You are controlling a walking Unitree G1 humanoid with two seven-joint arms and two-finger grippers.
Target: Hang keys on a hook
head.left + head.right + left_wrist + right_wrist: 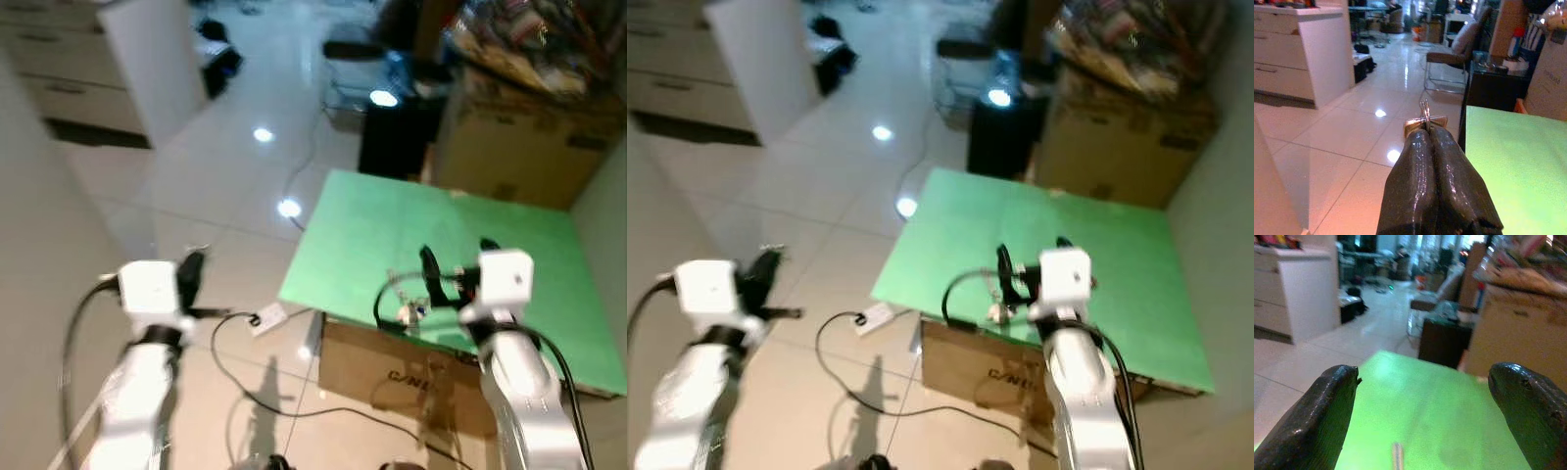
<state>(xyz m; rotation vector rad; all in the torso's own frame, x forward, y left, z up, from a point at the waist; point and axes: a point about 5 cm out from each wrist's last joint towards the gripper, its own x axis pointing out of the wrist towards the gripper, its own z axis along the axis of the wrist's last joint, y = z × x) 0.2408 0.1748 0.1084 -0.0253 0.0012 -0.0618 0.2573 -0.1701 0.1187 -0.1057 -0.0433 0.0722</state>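
A small metal binder clip is sticking out of the left gripper (1436,142), pinched tight for carrying, while the right gripper (1425,396) is hovering wide open over the green board (509,255).

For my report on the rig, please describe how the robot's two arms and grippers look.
Both arms are silver-white, each with a boxy white wrist block. The left gripper and right gripper each have two long, glossy black fingers with rounded tips. Black cables loop from both wrists.

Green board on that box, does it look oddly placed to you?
Yes. The green board lies skewed on a cardboard box, its left corner jutting out over the tiled floor. A black cable also trails loose across the floor.
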